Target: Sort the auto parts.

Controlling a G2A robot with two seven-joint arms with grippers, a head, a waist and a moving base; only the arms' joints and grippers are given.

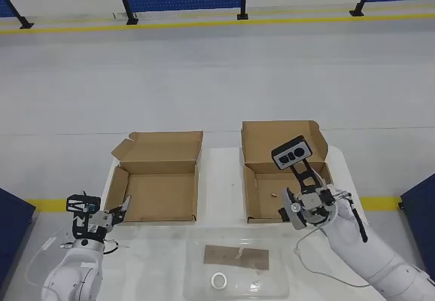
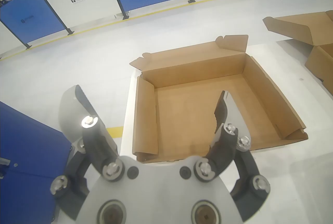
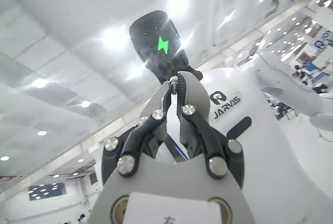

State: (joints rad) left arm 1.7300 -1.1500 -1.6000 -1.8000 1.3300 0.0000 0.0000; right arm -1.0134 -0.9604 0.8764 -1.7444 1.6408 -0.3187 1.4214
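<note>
Top view first: two open cardboard boxes sit side by side on the white table (image 1: 221,188). The left gripper (image 1: 121,211) hangs just off the near left corner of the left box (image 1: 157,197), fingers spread. Over on the other side, the right gripper (image 1: 302,211) is at the near right corner of the right box (image 1: 266,203), tipped up toward the robot. A tiny piece (image 1: 274,194) lies on that box's floor. At the table's near edge, a clear tray (image 1: 199,271) holds a cardboard strip (image 1: 236,256) and a pale ring (image 1: 219,281).

Left wrist view now: the left gripper (image 2: 151,102) has its fingers wide apart, poised above the near wall of the left box (image 2: 192,66). A corner of the right box (image 2: 299,27) sits off to one side.

Right wrist view: the right gripper (image 3: 173,80) points upward, and its fingers are clamped on a small threaded metal part (image 3: 173,86), pinched right at the tips.
</note>
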